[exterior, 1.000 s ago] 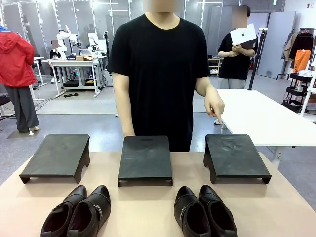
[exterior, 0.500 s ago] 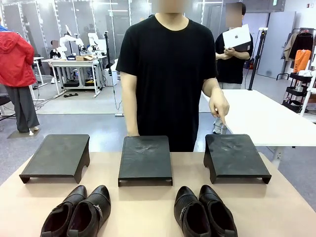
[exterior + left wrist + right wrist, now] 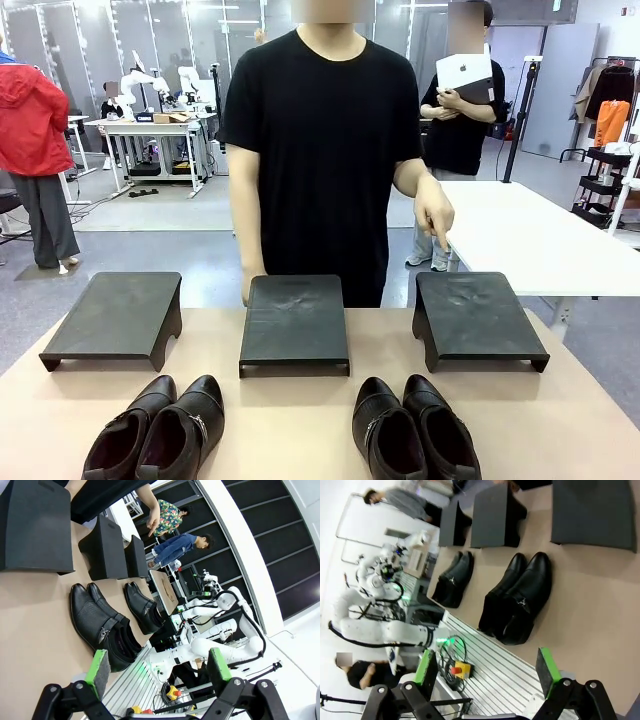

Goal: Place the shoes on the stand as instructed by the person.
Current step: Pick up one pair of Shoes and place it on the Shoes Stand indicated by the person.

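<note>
Two pairs of glossy black shoes lie at the table's near edge: the left pair, with a silver buckle strap, and the right pair. Behind them stand three black stands: left, middle and right. The person in a black T-shirt stands at the far side, and their hand points a finger down over the right stand's far edge. My left gripper is open off to the side of the left pair. My right gripper is open off to the side of the right pair.
A white table stands behind at the right. Another person holding a laptop walks behind it. A figure in a red jacket stands far left. Bare tabletop lies between the two pairs.
The person swayed to the picture's right and back again. The pointing hand stays over the right stand. Shoes and stands have not moved.
</note>
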Motion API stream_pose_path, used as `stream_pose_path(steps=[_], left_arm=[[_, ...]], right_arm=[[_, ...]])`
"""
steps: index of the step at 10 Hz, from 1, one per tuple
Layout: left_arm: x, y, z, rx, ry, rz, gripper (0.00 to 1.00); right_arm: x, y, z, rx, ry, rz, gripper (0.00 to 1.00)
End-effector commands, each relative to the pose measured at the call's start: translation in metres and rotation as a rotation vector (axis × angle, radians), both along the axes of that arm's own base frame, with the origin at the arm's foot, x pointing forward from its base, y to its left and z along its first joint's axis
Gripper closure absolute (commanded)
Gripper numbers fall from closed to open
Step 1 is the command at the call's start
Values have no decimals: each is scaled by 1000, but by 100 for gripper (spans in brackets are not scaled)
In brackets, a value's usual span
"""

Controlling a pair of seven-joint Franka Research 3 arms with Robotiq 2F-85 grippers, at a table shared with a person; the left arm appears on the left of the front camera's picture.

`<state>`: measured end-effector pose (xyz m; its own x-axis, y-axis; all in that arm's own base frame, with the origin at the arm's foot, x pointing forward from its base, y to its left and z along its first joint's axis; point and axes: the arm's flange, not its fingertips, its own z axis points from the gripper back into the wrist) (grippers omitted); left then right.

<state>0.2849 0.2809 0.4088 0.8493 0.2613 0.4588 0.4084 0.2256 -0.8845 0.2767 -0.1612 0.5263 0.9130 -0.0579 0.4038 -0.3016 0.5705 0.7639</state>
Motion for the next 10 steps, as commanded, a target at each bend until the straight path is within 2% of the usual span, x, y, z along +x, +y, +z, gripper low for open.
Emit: stream_pose_path(steps=[1,3,5,8,9,10], left_arm=[[-2,0,2,-8,-17,-4,0],[-2,0,2,-8,-17,-4,0],[-2,0,2,-8,-17,-4,0],[-2,0,2,-8,-17,-4,0],[-2,0,2,-8,-17,-4,0],[-2,0,2,-8,-17,-4,0]], right_arm=[[16,49,14,-121,67,71,0],[38,109,29,-238,119,168,0],[44,159,29,-311,181,207,0],[42,221,-5,-421,277,77,0],[39,241,-22,-428,354,47,0],[35,259,-36,-451,349,15,0]])
